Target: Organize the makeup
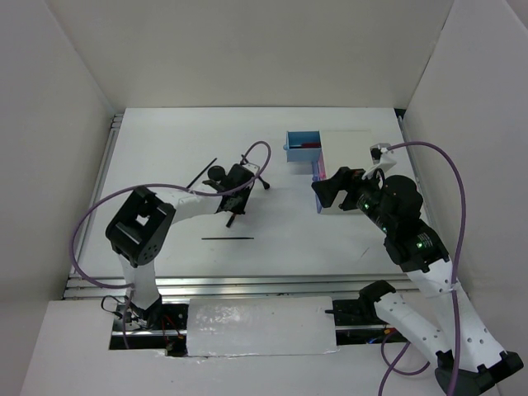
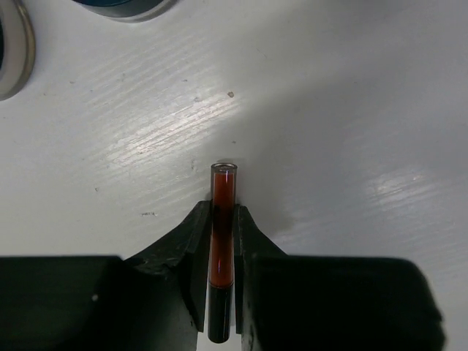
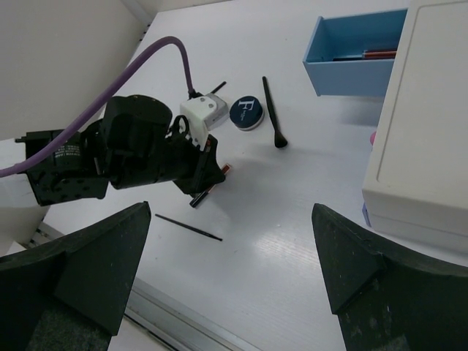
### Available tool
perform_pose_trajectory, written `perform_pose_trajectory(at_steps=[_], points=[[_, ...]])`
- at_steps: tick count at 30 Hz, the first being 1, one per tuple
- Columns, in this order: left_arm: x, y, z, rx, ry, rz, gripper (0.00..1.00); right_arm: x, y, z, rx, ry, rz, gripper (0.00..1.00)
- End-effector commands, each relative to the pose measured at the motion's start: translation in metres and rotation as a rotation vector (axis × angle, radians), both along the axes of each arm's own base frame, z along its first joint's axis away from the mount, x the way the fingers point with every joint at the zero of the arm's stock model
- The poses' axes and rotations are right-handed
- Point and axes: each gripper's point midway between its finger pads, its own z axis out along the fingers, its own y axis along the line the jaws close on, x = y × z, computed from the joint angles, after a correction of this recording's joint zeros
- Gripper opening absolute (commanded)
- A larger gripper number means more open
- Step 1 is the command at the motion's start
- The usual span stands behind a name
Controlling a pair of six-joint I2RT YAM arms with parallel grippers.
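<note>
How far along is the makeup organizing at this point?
Partway. Done: the open blue drawer already holds at least one red item. In hand: the left gripper is shut on a red-and-black stick. Left: the blue-topped compact, a brush and a thin black pencil lie on the table. The right gripper is open and empty.

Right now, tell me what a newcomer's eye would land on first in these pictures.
The left gripper pinching a short red-and-black stick low over the white table, left of centre. Then the open blue drawer jutting from the white box at the far right, with the right gripper spread wide beside it.
</note>
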Motion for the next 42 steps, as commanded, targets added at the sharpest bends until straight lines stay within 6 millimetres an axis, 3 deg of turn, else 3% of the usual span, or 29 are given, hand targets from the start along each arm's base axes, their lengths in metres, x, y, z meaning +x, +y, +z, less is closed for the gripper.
perform_pose_trajectory(at_steps=[1, 2, 5, 8, 9, 11, 12, 14, 15, 17, 20, 22, 23, 27, 28, 31, 33, 35, 42], points=[[0.002, 0.012, -0.004, 0.074, 0.021, 0.039, 0.08, 0.001, 0.0, 0.013, 0.008, -0.057, 0.0, 1.0], [0.005, 0.009, 0.002, 0.065, 0.008, 0.031, 0.01, 0.001, 0.0, 0.013, 0.008, -0.057, -0.002, 1.0], [0.016, -0.008, 0.036, -0.002, -0.049, -0.019, 0.0, 0.002, -0.001, 0.013, 0.005, -0.057, -0.006, 1.0], [0.026, -0.031, 0.093, -0.101, -0.16, -0.091, 0.0, 0.001, -0.002, 0.014, 0.001, -0.059, -0.012, 1.0], [0.034, -0.042, 0.127, -0.158, -0.239, -0.12, 0.0, 0.001, -0.003, 0.015, 0.002, -0.062, -0.015, 1.0], [0.04, -0.056, 0.163, -0.211, -0.324, -0.19, 0.03, 0.001, -0.004, 0.016, 0.005, -0.065, -0.018, 1.0], [0.049, -0.066, 0.196, -0.256, -0.401, -0.214, 0.03, 0.001, -0.004, 0.016, 0.008, -0.066, -0.02, 1.0], [0.056, -0.079, 0.225, -0.274, -0.48, -0.295, 0.02, 0.001, -0.004, 0.015, 0.008, -0.064, -0.022, 1.0], [0.065, -0.088, 0.25, -0.296, -0.536, -0.315, 0.01, 0.001, -0.004, 0.015, 0.007, -0.064, -0.02, 1.0], [0.077, -0.1, 0.275, -0.302, -0.619, -0.368, 0.0, 0.001, -0.005, 0.016, 0.005, -0.067, -0.023, 1.0], [0.098, -0.132, 0.317, -0.364, -0.751, -0.47, 0.0, 0.0, -0.005, 0.019, 0.01, -0.076, -0.026, 1.0], [0.107, -0.147, 0.335, -0.389, -0.828, -0.522, 0.0, -0.001, -0.006, 0.019, 0.007, -0.076, -0.026, 1.0], [0.108, -0.16, 0.331, -0.412, -0.834, -0.581, 0.0, -0.001, -0.006, 0.018, 0.006, -0.077, -0.029, 1.0], [0.115, -0.188, 0.351, -0.475, -0.953, -0.706, 0.0, -0.002, -0.006, 0.02, 0.009, -0.085, -0.024, 1.0], [0.121, -0.196, 0.342, -0.482, -0.951, -0.725, 0.0, -0.003, -0.006, 0.02, 0.013, -0.09, -0.024, 1.0], [0.123, -0.207, 0.351, -0.54, -1.006, -0.771, 0.01, -0.003, -0.006, 0.019, 0.017, -0.092, -0.023, 1.0], [0.127, -0.213, 0.351, -0.58, -1.042, -0.771, 0.08, -0.003, -0.006, 0.019, 0.017, -0.092, -0.023, 1.0], [0.137, -0.221, 0.347, -0.587, -1.034, -0.773, 0.07, -0.005, -0.006, 0.019, 0.021, -0.095, -0.019, 0.99], [0.155, -0.225, 0.296, -0.566, -0.97, -0.754, 0.07, -0.006, -0.004, 0.021, 0.027, -0.103, -0.005, 0.99]])
